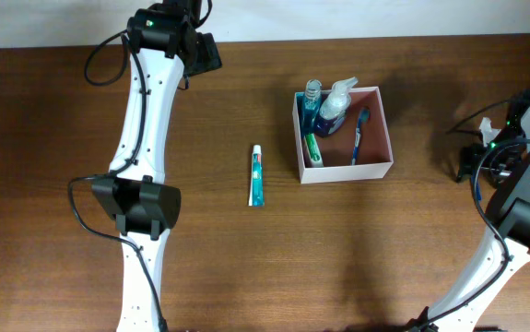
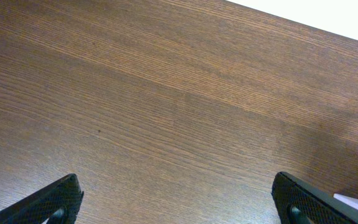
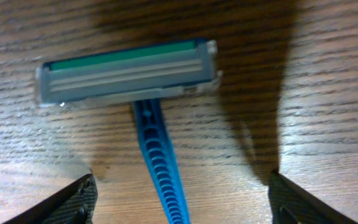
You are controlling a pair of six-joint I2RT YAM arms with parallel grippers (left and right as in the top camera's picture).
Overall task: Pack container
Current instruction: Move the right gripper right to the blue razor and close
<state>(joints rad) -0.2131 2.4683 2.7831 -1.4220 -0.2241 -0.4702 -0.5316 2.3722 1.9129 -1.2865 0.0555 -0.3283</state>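
Container (image 1: 347,172) | opening upward | square, slightly skewed | right hand (image 3: 182,199) spread astride razor (image 3: 129,74)

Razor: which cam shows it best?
Right wrist. The razor fills the frame: grey head, green strip, blue ribbed handle running between the fingers of the open right gripper. Overhead: it can't be made out beside the right arm. Left wrist: only bare table.

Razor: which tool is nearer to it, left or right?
Right. The right tool hangs just over the razor, the handle between its open jaws. The left tool is far off, over bare table.
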